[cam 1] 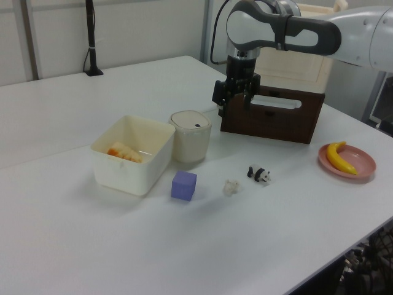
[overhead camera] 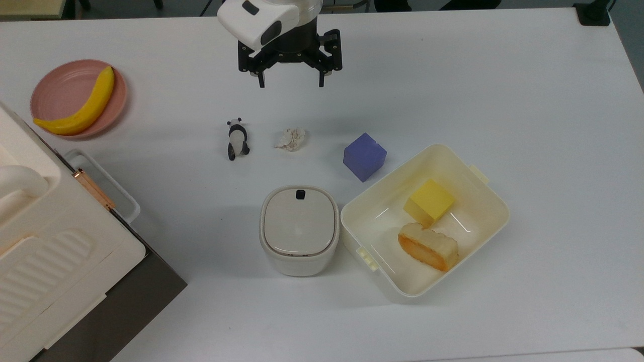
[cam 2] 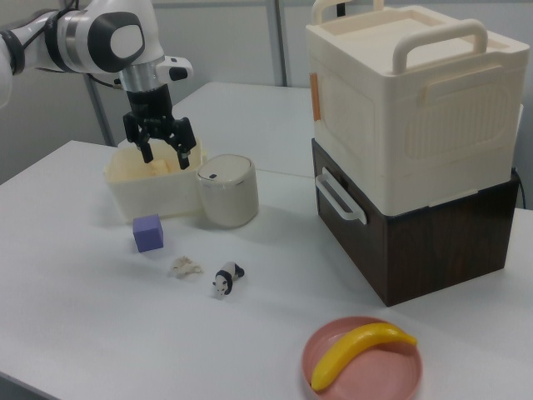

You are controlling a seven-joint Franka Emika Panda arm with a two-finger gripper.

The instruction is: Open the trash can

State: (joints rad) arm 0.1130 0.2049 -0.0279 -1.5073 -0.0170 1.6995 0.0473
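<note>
A: White tabletop, plain lab room behind. Near the centre in the top view: the small off-white rounded-square plastic trash can (overhead camera: 299, 230) stands upright, lid shut, touching or just beside the shallow cream lidless plastic tub (overhead camera: 483, 198) on the top view's right. The tub holds 1 yellow foam block (overhead camera: 430, 200) and 1 orange-and-white food piece (overhead camera: 428, 246).

B: Handling?

A: Judged light, stiff, thin-walled and smooth, so a sideways shove would likely slide it. No need to grasp the body. The greyish-beige hinged lid (overhead camera: 300, 220) carries 1 small black square button (overhead camera: 300, 194); a straight downward press there looks like the way in, probably a spring latch.

B: Orientation?

A: Long axis vertical. The footprint is nearly square, so there is no strong horizontal axis. The button edge faces the far side of the table, toward the arm; the hinge is presumably on the opposite, near edge, though I cannot see it.

B: Farther back?

A: 1 purple cube (overhead camera: 365, 156), 1 crumpled white paper scrap (overhead camera: 291, 139), 1 black-and-white panda figurine (overhead camera: 237, 139) in a loose row. Beyond them the black 2-finger gripper (overhead camera: 290, 80) hangs above the table, well apart from the can, jaws spread wide and holding nothing.
</note>
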